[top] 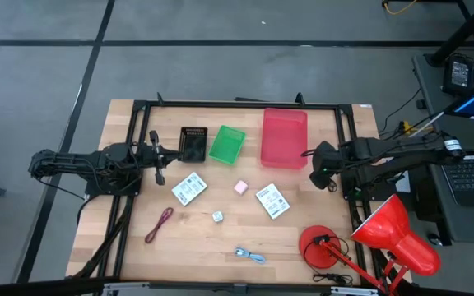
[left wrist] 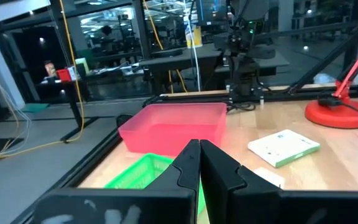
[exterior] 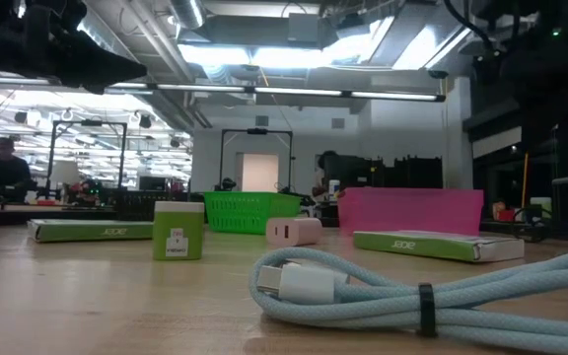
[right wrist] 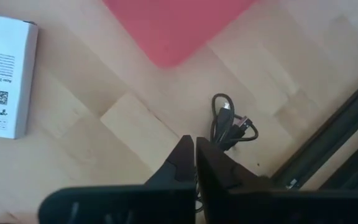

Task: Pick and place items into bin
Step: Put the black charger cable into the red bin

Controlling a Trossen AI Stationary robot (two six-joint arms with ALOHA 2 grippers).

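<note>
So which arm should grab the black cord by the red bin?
Probably the right. The right gripper hangs with fingers shut almost directly over the black cord, beside the red bin. The left gripper sits across the table near the black bin.

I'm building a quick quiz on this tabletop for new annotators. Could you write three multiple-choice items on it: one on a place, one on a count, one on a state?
1. What lies just beside the right claw?
A. a small black cord
B. a pink cube
C. a pale die

2. How many bins stand at the table's far edge?
A. one
B. two
C. three

3. How are the left claw's fingers?
A. wide open
B. shut, empty
C. shut on a packet

Answers:
1 A, the right wrist view shows the cord ahead of its fingers.
2 C, black bin, green bin, pink bin.
3 B, the fingers meet, holding nothing.
</note>
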